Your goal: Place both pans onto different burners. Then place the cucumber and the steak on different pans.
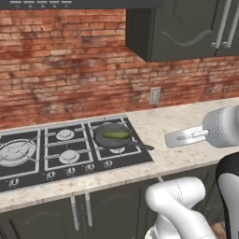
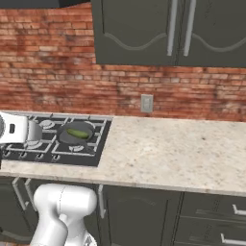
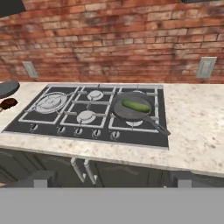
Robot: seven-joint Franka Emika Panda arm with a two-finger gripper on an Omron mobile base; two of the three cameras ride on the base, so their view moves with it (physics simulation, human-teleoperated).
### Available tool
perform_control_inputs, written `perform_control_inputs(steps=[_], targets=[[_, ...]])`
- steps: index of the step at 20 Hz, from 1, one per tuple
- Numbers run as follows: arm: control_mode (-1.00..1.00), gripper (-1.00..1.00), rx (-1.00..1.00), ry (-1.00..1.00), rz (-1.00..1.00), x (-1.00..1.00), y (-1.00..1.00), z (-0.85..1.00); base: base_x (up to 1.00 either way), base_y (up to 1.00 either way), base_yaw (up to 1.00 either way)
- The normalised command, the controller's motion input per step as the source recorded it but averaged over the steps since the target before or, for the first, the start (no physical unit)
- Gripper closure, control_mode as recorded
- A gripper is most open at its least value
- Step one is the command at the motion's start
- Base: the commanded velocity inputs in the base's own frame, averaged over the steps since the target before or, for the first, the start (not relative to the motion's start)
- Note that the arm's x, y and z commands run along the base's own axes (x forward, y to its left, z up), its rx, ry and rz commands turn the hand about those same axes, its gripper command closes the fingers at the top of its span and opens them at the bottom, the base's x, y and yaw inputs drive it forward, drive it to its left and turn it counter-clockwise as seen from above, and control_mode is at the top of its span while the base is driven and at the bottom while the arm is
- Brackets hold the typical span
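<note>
Fingers (image 3: pixel 41 180) spread, nothing held; cucumber (image 3: pixel 135 105) sits in one pan (image 3: pixel 131 110). I judge the steak (image 3: pixel 8 103) soft and light: pinch its middle.

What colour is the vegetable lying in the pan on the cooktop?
Bright green. The cucumber shows best in the hand view, lying inside the dark grey pan.

A: Any lettering on the cooktop (image 3: pixel 52 127), its knobs (image 3: pixel 78 131) or the wall outlets (image 3: pixel 205 67)?
B: None that reads. The knobs are too small to make out any marks.
</note>
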Motion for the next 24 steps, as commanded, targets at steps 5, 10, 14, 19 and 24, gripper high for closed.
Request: perform_control_inputs(steps=[5,10,14,19,24], targets=[[1.00,-1.00,0.00,0.00,0.00,0.00,0.00,0.00,-0.05,0.98,-0.11],[1.00,-1.00,0.00,0.00,0.00,0.00,0.00,0.00,-0.04,0.93,-0.16],[1.00,-1.00,0.00,0.00,0.00,0.00,0.00,0.00,0.00,1.00,-0.16],[1.00,-1.00,0.00,0.00,0.00,0.00,0.00,0.00,0.02,1.00,-0.16],[1.00,-1.00,0.00,0.00,0.00,0.00,0.00,0.00,0.28,0.79,-0.08]])
